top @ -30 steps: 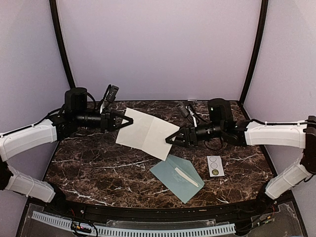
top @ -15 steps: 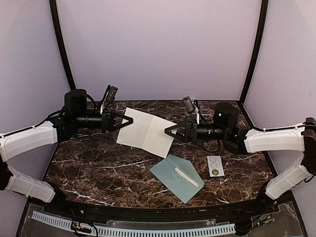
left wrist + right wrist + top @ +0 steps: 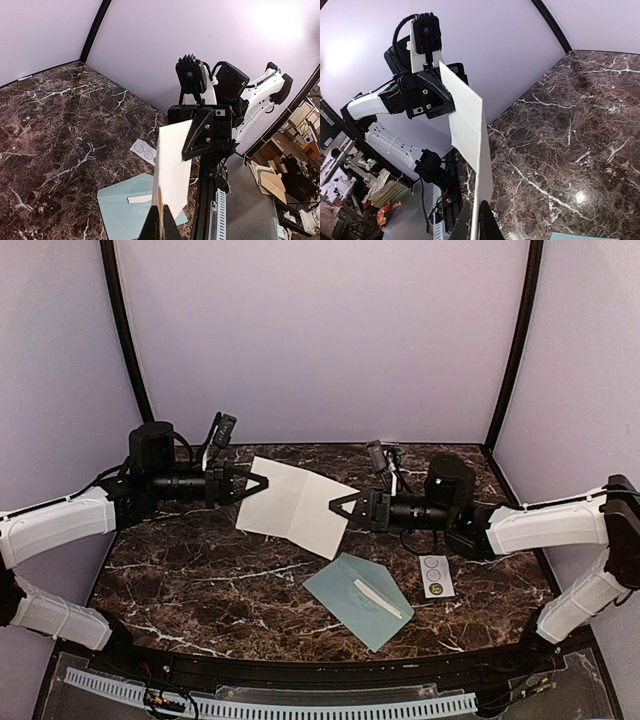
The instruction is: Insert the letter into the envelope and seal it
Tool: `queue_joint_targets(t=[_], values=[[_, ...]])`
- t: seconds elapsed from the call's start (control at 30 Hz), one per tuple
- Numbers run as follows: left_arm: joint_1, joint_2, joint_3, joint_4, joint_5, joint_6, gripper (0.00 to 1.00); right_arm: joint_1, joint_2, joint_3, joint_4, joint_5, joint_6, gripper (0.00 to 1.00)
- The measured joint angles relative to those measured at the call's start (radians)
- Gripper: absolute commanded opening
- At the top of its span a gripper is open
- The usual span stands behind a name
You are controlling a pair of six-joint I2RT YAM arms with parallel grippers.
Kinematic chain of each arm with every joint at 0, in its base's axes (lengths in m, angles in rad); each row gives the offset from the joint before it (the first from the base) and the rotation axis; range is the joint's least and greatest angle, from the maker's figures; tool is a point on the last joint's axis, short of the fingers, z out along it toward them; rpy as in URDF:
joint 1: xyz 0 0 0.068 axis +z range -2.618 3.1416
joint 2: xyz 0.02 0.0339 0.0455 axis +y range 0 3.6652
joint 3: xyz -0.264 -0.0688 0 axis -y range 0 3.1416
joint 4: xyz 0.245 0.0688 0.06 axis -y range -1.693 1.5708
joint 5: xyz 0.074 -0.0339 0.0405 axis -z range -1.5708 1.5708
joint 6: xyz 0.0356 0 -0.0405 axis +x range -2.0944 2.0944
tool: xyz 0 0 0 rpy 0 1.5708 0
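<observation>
The letter (image 3: 297, 504), a creased off-white sheet, hangs in the air above the back of the table, stretched between both arms. My left gripper (image 3: 262, 483) is shut on its left edge, and the sheet (image 3: 172, 165) rises edge-on from those jaws. My right gripper (image 3: 335, 509) is shut on the sheet's right edge, the paper (image 3: 470, 130) pinched between the fingers. The envelope (image 3: 360, 598), pale blue-green, lies flat on the table in front of the letter, flap open, with a white strip (image 3: 378, 598) on it. The envelope (image 3: 122, 210) also shows below the held sheet.
A small white strip with three circles (image 3: 436, 576) lies on the dark marble table (image 3: 200, 570) right of the envelope. Pale walls enclose the back and sides. A perforated rail (image 3: 270, 705) runs along the near edge.
My right gripper moved left to the letter's right edge and shut on it. The left gripper kept its hold and barely moved.
</observation>
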Motion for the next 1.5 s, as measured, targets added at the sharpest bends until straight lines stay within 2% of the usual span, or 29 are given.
queue_joint_targets(t=[0.1, 0.27, 0.33, 0.5, 0.67, 0.8, 1.1, 1.2, 1.33, 1.5], values=[[0.0, 0.0, 0.0, 0.0, 0.0, 0.0, 0.03, 0.003, 0.006, 0.0, -0.002, 0.027, 0.004, 0.0], [0.0, -0.008, 0.0, -0.002, 0.001, 0.0, 0.46, 0.003, 0.005, 0.0, -0.012, 0.092, 0.003, 0.0], [0.002, -0.015, 0.001, -0.009, -0.002, 0.004, 0.57, 0.003, 0.001, 0.0, -0.033, 0.12, -0.006, 0.0], [0.033, -0.072, 0.001, -0.032, -0.036, 0.016, 0.71, -0.01, -0.05, 0.0, -0.104, 0.172, -0.034, 0.0], [0.086, -0.188, 0.001, -0.047, -0.123, 0.023, 0.75, -0.024, -0.143, 0.0, -0.147, 0.173, -0.088, 0.0], [0.103, -0.232, 0.0, -0.047, -0.229, 0.002, 0.75, -0.026, -0.206, 0.008, -0.199, 0.118, -0.153, 0.0], [0.105, -0.158, -0.01, -0.065, -0.397, -0.077, 0.76, -0.026, -0.241, 0.111, -0.352, -0.107, -0.255, 0.0], [0.106, -0.113, -0.01, -0.07, -0.38, -0.089, 0.76, -0.025, -0.241, 0.129, -0.37, -0.169, -0.262, 0.0], [0.097, -0.052, -0.01, -0.069, -0.272, -0.092, 0.77, -0.025, -0.241, 0.139, -0.384, -0.22, -0.27, 0.0], [-0.002, -0.025, -0.007, -0.069, -0.128, -0.05, 0.78, -0.024, -0.228, 0.147, -0.391, -0.219, -0.277, 0.0]])
